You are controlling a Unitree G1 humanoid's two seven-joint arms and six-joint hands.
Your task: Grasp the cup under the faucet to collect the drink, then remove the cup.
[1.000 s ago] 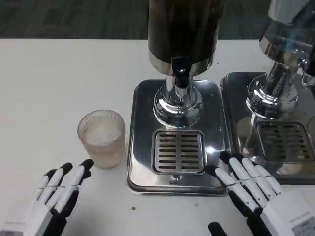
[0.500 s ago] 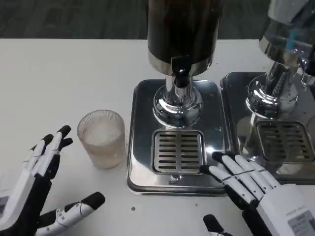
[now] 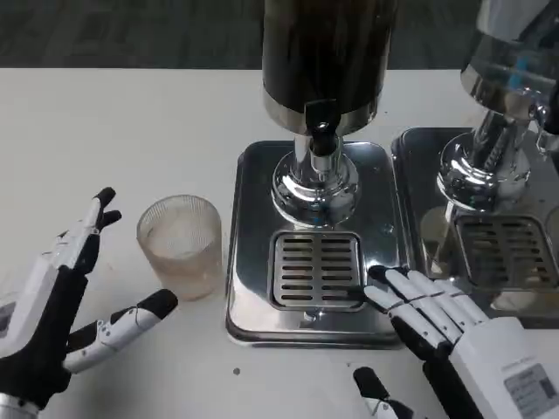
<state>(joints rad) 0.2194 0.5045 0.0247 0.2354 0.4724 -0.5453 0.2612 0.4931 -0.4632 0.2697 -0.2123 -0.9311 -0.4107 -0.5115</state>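
My left hand (image 3: 57,319) at lower left has stayed open, fingers spread, thumb nearer the cup (image 3: 181,245); my right hand (image 3: 441,327) hovers flat, fingers together, tips over the drip tray (image 3: 253,288); cup at centre-left, beside the tray, faucet (image 3: 320,122) beyond.

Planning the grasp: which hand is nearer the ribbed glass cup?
Left. The left hand is open just left of the ribbed glass cup, thumb reaching below it. The right hand hovers over the drip tray's front right corner, to the cup's right.
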